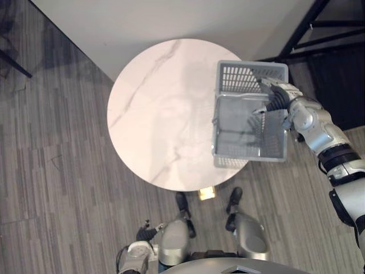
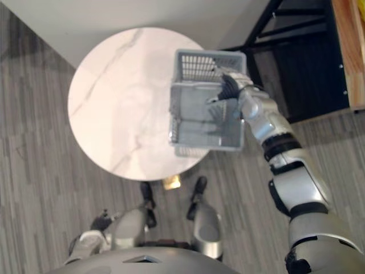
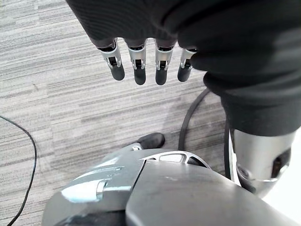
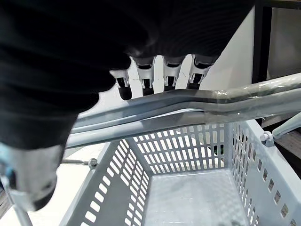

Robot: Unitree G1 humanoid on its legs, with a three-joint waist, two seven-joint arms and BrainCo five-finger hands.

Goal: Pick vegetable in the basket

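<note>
Right hand (image 1: 278, 97) is open at the handles (image 4: 202, 100) of the grey basket (image 1: 228, 123) at the table (image 1: 154, 114) edge; left hand (image 3: 137, 59) hangs relaxed, empty.

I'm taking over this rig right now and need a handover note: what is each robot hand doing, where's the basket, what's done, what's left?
Left robot hand: open, hanging low over the floor.
Right robot hand: open at the handles of the basket, both handles raised together.
Basket: over the right edge of the table, partly past it.
Done: right hand brought to the handles.
Left: picking the vegetable.
</note>
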